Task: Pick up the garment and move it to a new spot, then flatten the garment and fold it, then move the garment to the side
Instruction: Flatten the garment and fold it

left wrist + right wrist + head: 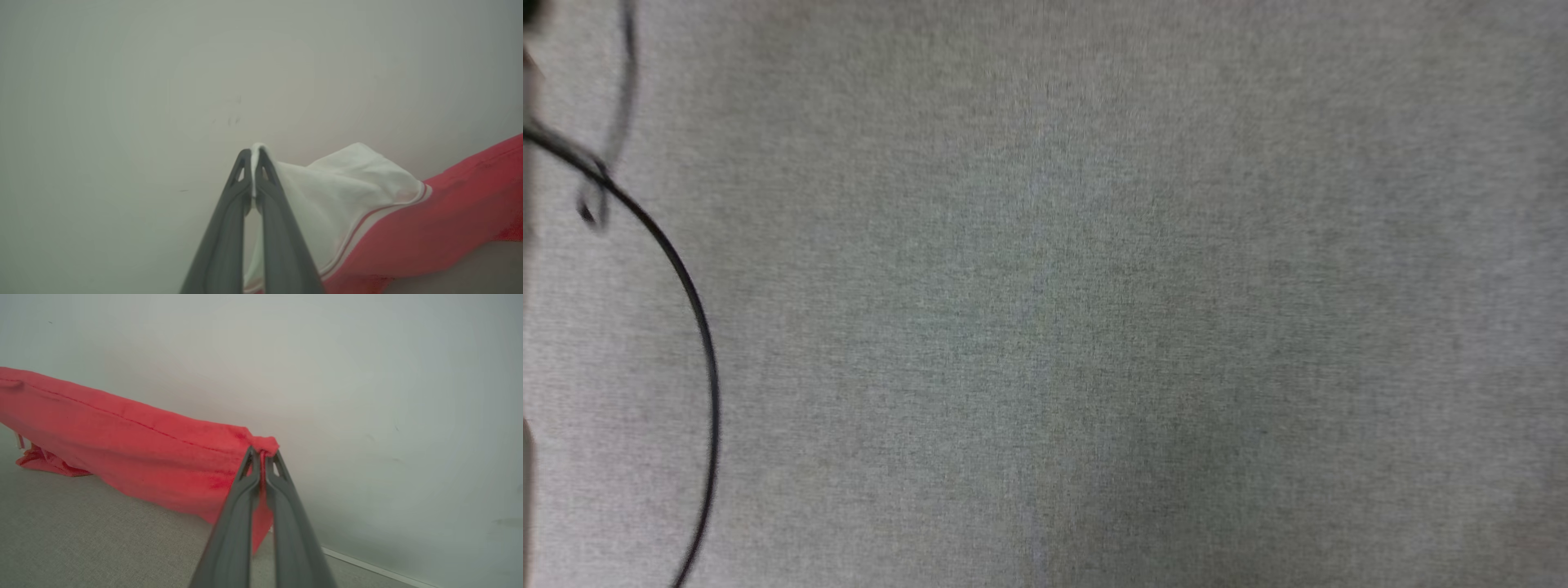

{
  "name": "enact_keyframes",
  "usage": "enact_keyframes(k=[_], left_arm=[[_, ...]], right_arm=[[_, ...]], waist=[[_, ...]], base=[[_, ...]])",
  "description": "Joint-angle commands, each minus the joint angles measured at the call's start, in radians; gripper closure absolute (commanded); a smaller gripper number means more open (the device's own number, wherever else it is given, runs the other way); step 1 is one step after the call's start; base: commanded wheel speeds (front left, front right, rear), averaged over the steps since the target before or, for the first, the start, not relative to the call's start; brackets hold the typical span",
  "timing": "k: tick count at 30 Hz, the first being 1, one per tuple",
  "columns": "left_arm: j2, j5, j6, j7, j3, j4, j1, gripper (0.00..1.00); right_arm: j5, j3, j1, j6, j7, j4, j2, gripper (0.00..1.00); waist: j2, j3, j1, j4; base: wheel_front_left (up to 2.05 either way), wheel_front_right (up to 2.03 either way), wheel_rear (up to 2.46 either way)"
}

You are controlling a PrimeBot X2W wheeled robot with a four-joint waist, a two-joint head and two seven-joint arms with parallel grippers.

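The garment (pixel 429 220) is a red shirt with white sleeves and striped seam trim. In the left wrist view my left gripper (pixel 254 152) is shut on the tip of a white sleeve, and the red body stretches away to the right. In the right wrist view my right gripper (pixel 262 454) is shut on a red corner of the garment (pixel 135 453), which hangs taut to the left above the grey fabric surface (pixel 81 539); its far end droops onto that surface. The printed front is hidden.
The head view looks down on a grey woven surface (pixel 1094 310) with a thin black cable (pixel 698 327) curving along the left side. A pale wall (pixel 388 396) stands behind the garment, with a white strip (pixel 367 567) at its base.
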Motion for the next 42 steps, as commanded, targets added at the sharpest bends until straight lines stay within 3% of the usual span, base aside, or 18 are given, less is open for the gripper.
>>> enact_keyframes(k=[1,7,17,22,31,42], left_arm=[[0.004,-0.009,0.008,-0.009,0.003,-0.027,0.075,1.0],[0.016,-0.041,0.05,-0.013,0.017,-0.154,0.382,1.0],[0.04,-0.102,0.2,0.016,0.015,-0.443,0.923,1.0],[0.047,-0.143,0.25,0.042,0.004,-0.529,1.132,1.0],[0.058,-0.229,0.274,0.097,-0.025,-0.582,1.392,1.0],[0.066,-0.348,0.293,0.134,-0.034,-0.604,1.653,1.0]], right_arm=[[0.027,0.016,0.065,-0.001,-0.011,-0.021,-0.013,1.0],[0.097,0.066,0.32,-0.001,-0.009,-0.119,-0.056,1.0],[0.132,0.058,0.702,-0.001,0.031,-0.22,-0.087,1.0],[0.125,0.07,0.85,-0.001,0.052,-0.259,-0.095,1.0],[0.147,0.05,1.08,-0.001,0.097,-0.336,-0.132,1.0],[0.165,-0.032,1.365,-0.001,0.153,-0.429,-0.134,1.0]], waist=[[0.0,-0.048,-0.0001,-0.003],[0.0,-0.16,-0.0001,-0.009],[0.0,-0.321,-0.0001,-0.008],[0.0,-0.387,-0.0001,-0.008],[0.0,-0.521,-0.0001,0.003],[0.0,-0.623,-0.0001,-0.006]], base=[[0.0,0.0,0.0],[0.0,0.0,0.0],[0.0,0.0,0.0],[0.0,0.0,0.0],[0.0,0.0,0.0],[0.0,0.0,0.0]])
